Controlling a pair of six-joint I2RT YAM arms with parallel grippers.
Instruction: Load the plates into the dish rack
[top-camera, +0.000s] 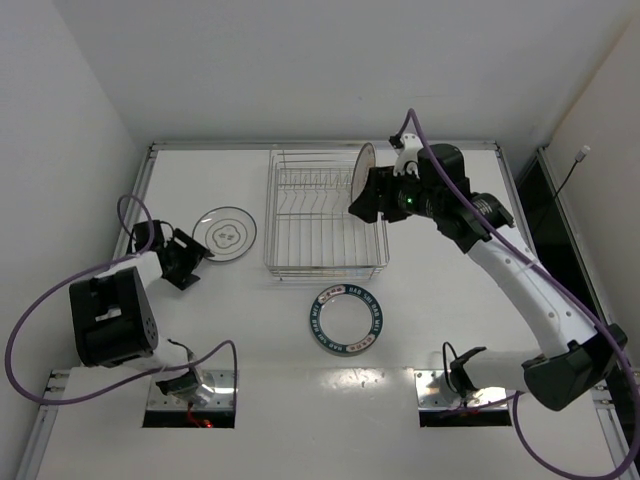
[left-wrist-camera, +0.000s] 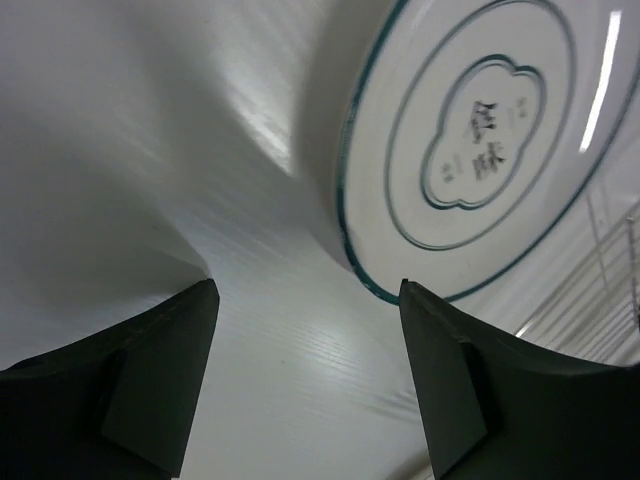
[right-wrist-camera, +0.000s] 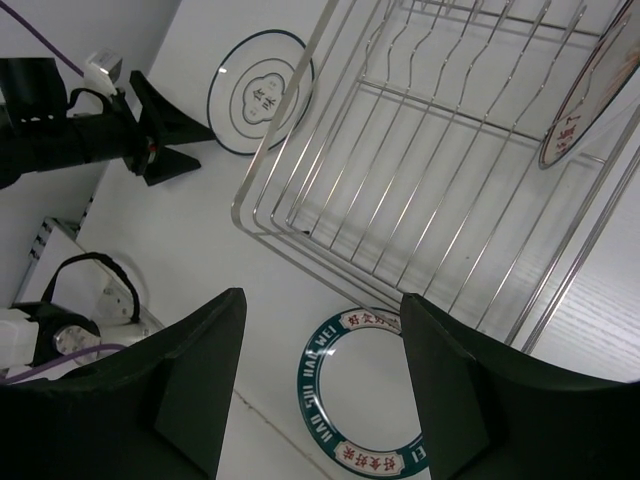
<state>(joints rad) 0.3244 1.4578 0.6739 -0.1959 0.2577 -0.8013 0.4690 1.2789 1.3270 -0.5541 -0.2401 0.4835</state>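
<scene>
The silver wire dish rack (top-camera: 300, 262) stands mid-table. The white plate with the orange-red pattern (top-camera: 363, 168) stands on edge in its far right corner; it also shows in the right wrist view (right-wrist-camera: 590, 110). My right gripper (top-camera: 360, 207) is open and empty above the rack's right side (right-wrist-camera: 320, 340). The white plate with dark rings (top-camera: 225, 233) lies flat left of the rack. My left gripper (top-camera: 197, 265) is open and empty just short of its near edge (left-wrist-camera: 310, 340), the plate (left-wrist-camera: 480, 140) ahead to the right. The teal-rimmed lettered plate (top-camera: 347, 319) lies flat in front of the rack.
The rack's divider prongs (right-wrist-camera: 440, 150) run across its floor, and its other slots hold nothing. A raised rim (top-camera: 320, 146) bounds the table's far edge. Purple cables (top-camera: 60, 290) loop by the left arm. Mounting plates (top-camera: 190, 398) sit at the near edge.
</scene>
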